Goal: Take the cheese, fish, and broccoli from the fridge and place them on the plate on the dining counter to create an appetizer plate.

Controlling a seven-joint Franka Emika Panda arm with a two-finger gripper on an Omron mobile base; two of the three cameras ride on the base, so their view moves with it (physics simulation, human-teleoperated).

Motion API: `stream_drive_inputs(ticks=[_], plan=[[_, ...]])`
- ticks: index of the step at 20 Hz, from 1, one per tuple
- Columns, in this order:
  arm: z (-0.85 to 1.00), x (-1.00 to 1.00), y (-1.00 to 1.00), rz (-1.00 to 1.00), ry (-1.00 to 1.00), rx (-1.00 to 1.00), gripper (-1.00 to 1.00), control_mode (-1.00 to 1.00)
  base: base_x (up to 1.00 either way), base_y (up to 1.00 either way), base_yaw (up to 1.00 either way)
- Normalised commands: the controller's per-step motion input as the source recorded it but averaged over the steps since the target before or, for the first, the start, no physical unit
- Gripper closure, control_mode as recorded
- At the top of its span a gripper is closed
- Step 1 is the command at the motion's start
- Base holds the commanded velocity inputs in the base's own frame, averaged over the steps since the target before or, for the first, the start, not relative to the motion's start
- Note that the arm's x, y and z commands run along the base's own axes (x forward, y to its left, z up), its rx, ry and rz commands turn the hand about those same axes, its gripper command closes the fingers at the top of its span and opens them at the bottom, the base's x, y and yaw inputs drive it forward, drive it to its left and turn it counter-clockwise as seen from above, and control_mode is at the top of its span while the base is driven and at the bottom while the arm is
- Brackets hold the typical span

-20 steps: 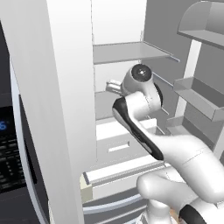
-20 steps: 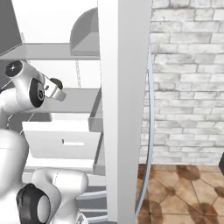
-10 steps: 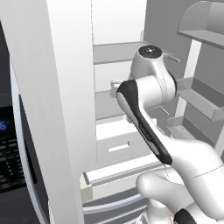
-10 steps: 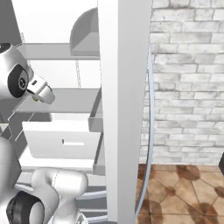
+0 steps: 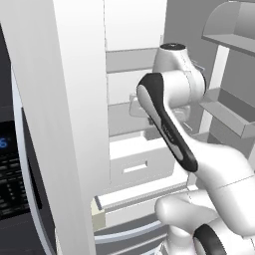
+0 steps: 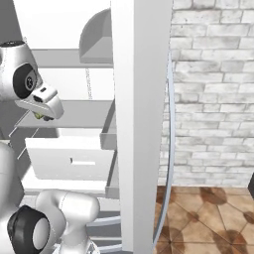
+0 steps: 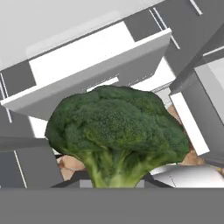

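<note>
The broccoli point(image 7: 116, 131), a dark-green lumpy floret with a pale stem, sits close before the hand camera with my gripper shut on its stem. In the right base view my gripper point(image 6: 43, 115) hangs in front of the open fridge point(image 6: 141, 99), level with a middle shelf, and a bit of green broccoli point(image 6: 38, 116) shows under it. From the left base side my hand point(image 5: 141, 106) is partly behind the forearm, in front of the fridge point(image 5: 124, 60) shelves. The white pull-out drawer point(image 7: 87, 74) lies below the broccoli.
The drawer point(image 5: 139, 162) sits shut under the arm. Door bins point(image 5: 231, 117) stand at the right, and a dark appliance panel point(image 5: 10, 174) at the left. The fridge door edge, a brick wall point(image 6: 213, 89) and a tiled floor point(image 6: 208, 218) are to the right.
The arm's upper joints have risen and the hand has drawn back a little from the shelf, carrying the broccoli. The grip has not changed.
</note>
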Motion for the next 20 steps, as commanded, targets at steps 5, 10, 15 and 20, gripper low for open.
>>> stream_drive_inputs(ticks=[5,10,15,20], plan=[[-0.04,0.05,-0.05,0.05,0.14,0.0,1.0,-1.0,0.0,0.0,0.0],[-0.04,-0.05,-0.03,0.0,0.0,0.0,1.0,1.0,-0.32,0.0,0.0],[0.0,0.0,0.0,0.0,0.0,0.0,1.0,1.0,-1.0,0.0,-0.08],[0.0,0.0,0.0,0.0,0.0,0.0,1.0,1.0,-1.0,0.0,-0.2]])
